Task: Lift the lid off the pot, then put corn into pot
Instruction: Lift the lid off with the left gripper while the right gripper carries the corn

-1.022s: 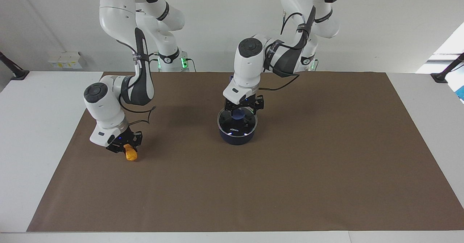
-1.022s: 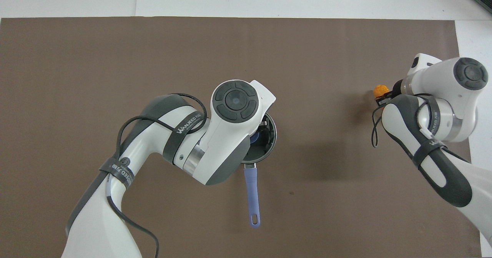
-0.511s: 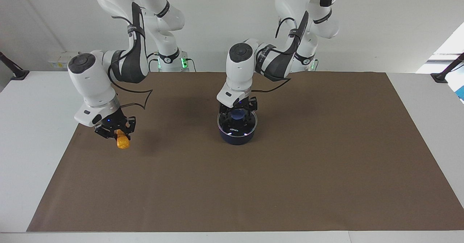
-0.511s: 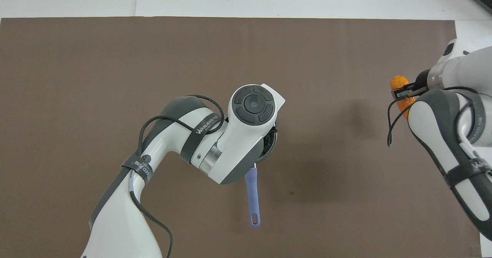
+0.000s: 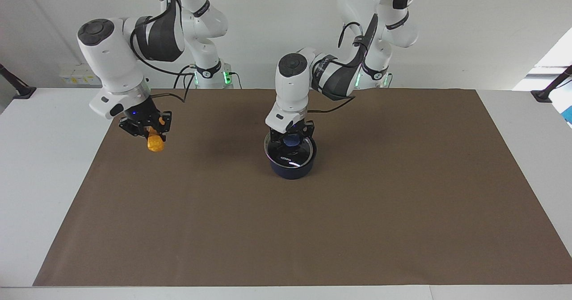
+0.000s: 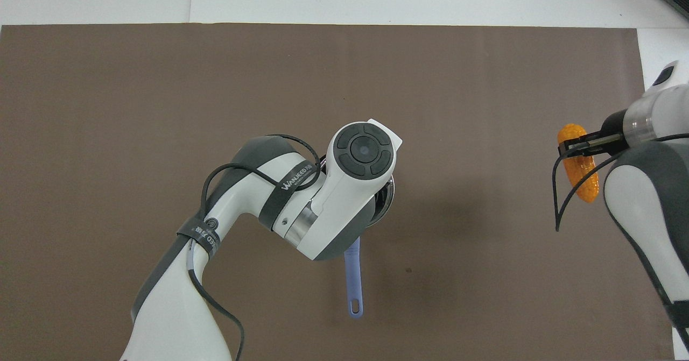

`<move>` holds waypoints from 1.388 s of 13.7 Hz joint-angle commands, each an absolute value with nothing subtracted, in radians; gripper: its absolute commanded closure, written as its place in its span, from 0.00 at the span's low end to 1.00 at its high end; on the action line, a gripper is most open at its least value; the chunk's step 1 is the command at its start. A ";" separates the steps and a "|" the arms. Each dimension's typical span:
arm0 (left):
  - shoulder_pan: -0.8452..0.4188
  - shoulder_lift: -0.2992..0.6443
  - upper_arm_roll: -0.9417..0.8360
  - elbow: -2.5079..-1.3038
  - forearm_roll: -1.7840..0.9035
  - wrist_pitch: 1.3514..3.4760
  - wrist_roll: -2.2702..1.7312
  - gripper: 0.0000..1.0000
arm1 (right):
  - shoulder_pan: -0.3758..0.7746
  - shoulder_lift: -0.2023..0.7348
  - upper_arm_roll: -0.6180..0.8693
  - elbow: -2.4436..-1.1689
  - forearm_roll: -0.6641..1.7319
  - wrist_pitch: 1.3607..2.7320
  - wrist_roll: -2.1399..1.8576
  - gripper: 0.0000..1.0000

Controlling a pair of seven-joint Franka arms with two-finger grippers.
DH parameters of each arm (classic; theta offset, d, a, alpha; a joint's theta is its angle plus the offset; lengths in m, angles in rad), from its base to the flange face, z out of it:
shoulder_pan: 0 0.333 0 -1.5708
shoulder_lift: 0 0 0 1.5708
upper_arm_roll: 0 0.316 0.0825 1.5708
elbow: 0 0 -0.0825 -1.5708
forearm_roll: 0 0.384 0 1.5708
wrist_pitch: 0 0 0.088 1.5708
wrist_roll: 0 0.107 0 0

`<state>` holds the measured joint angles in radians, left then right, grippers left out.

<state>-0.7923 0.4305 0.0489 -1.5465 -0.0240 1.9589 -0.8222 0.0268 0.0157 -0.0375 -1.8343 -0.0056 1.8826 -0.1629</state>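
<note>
The left arm bends steeply down over mid-mat, its left gripper [image 5: 291, 135] closing on the blue knob of the glass, metal-rimmed lid [image 5: 289, 153], tilted just above the navy pot [image 5: 292, 169]. The right arm is raised at its end of the brown mat [image 5: 357, 210], right gripper [image 5: 147, 128] pinching the bumpy yellow-orange corn [image 5: 155, 142] aloft.

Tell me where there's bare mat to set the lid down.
Bare brown mat runs from the pot toward the left arm's end. Crowded spots: the pot, with the left hand on the lid, and under the right hand holding the corn.
</note>
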 commanded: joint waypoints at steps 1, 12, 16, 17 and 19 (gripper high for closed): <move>-0.807 0.436 0.069 -1.497 -0.006 1.901 -0.847 1.00 | 0.061 -0.001 -0.034 -1.802 0.006 1.807 -0.080 1.00; -0.620 0.330 0.078 -1.482 -0.017 1.796 -0.696 1.00 | 0.239 -0.035 -0.029 -1.833 -0.008 1.772 0.179 1.00; -0.482 0.331 0.078 -1.497 -0.018 1.793 -0.539 1.00 | 0.392 0.053 -0.026 -1.801 0.000 1.810 0.334 1.00; -0.454 0.331 0.078 -1.508 -0.018 1.804 -0.513 1.00 | 0.432 0.090 -0.026 -1.789 0.000 1.848 0.360 1.00; -0.391 0.328 0.078 -1.531 -0.020 1.815 -0.447 1.00 | 0.469 0.153 -0.025 -1.784 0.008 1.922 0.403 1.00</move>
